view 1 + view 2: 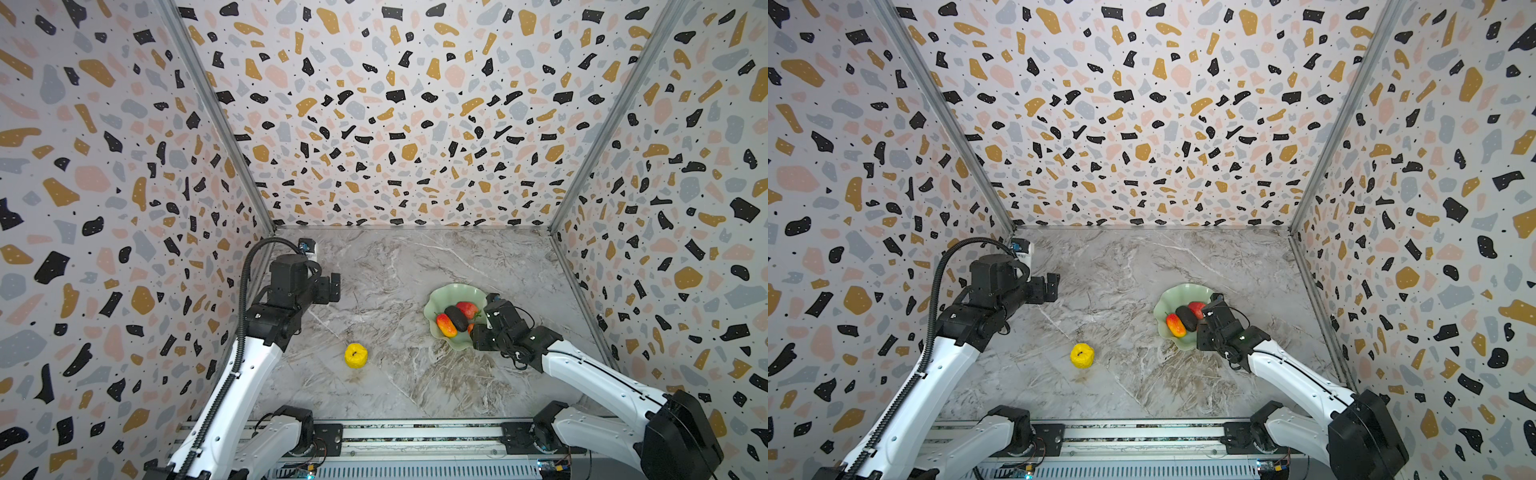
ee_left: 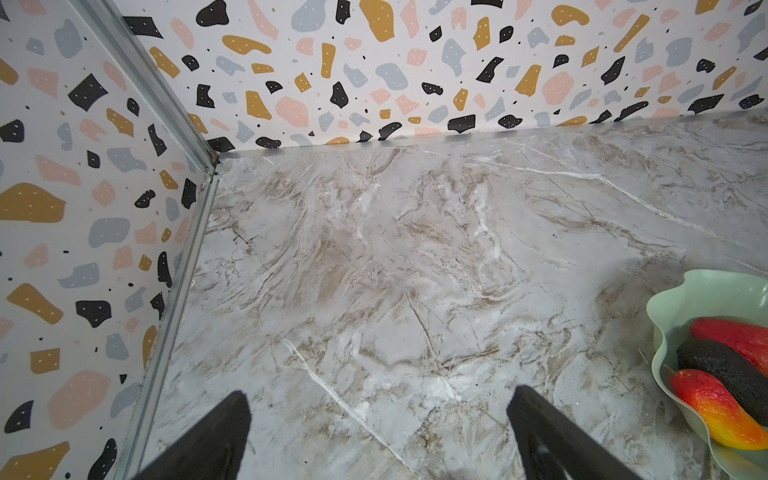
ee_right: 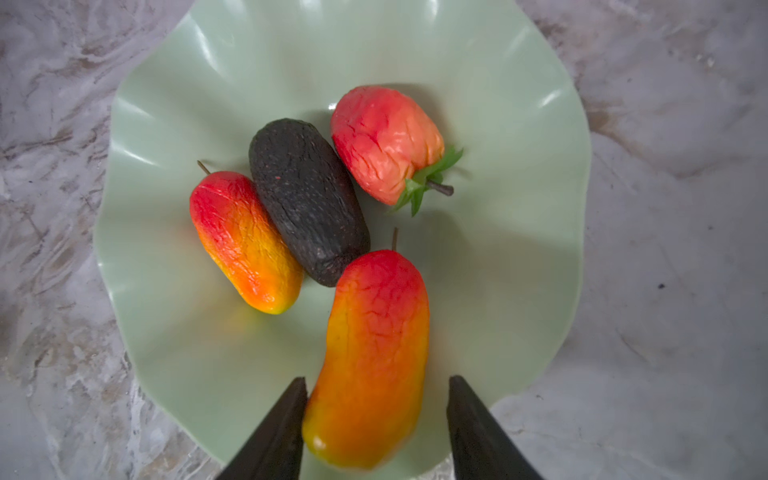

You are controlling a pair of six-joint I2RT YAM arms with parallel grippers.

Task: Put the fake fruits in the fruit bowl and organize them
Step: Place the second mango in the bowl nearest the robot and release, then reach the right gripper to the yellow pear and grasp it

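mango (image 3: 374, 316) btwn parted r gripper (image 3: 378, 379) fingers, in fruit bowl (image 3: 519, 187)

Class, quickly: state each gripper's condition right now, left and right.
Left gripper: open, empty.
Right gripper: open, jaws either side of a mango in the fruit bowl, a gap showing at one side.

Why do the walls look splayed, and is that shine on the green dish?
In both top views a wide lens splays the walls; in the right wrist view, white glare streaks the fruit bowl and the nearest mango looks soft-edged; in the left wrist view, the jaws are out of focus.
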